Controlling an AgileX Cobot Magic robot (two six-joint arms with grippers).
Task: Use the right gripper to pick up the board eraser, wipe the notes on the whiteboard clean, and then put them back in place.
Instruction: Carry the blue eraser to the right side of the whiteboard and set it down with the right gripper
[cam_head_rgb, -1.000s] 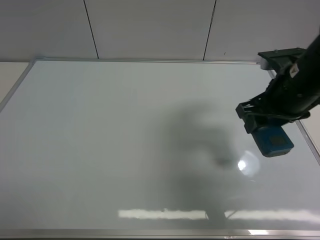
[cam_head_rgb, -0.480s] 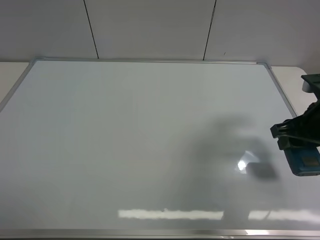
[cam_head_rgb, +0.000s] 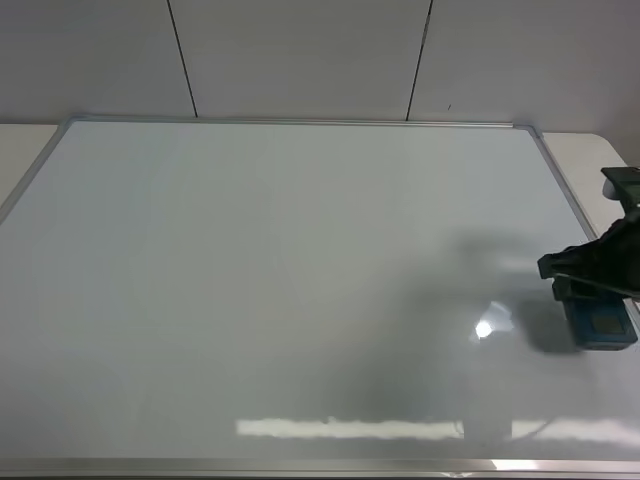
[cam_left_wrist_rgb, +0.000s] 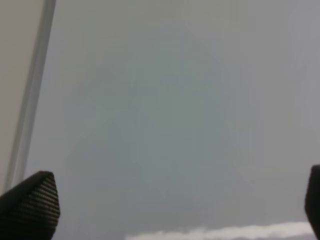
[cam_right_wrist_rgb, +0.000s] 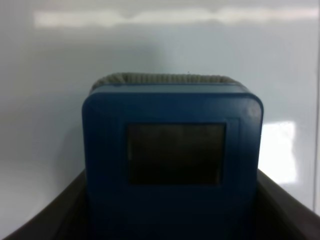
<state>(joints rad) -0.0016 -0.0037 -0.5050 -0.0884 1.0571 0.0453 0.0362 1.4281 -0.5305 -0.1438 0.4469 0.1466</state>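
While my black two-fingered right pincer (cam_head_rgb: 598, 312) is gripping the small teal-blue rectangular board eraser (cam_head_rgb: 602, 324) between its fingers, I am holding it at the right edge of the large glossy white whiteboard (cam_head_rgb: 290, 290) with its thin silver frame. The board's surface is showing no marker writing. My left pincer (cam_left_wrist_rgb: 170, 210) is hanging spread wide above the whiteboard, holding nothing.

Only the right gripper (cam_head_rgb: 597, 300), gripping the eraser (cam_head_rgb: 603, 326), is blocking the whiteboard's (cam_head_rgb: 280, 300) right edge; elsewhere it is lying open.
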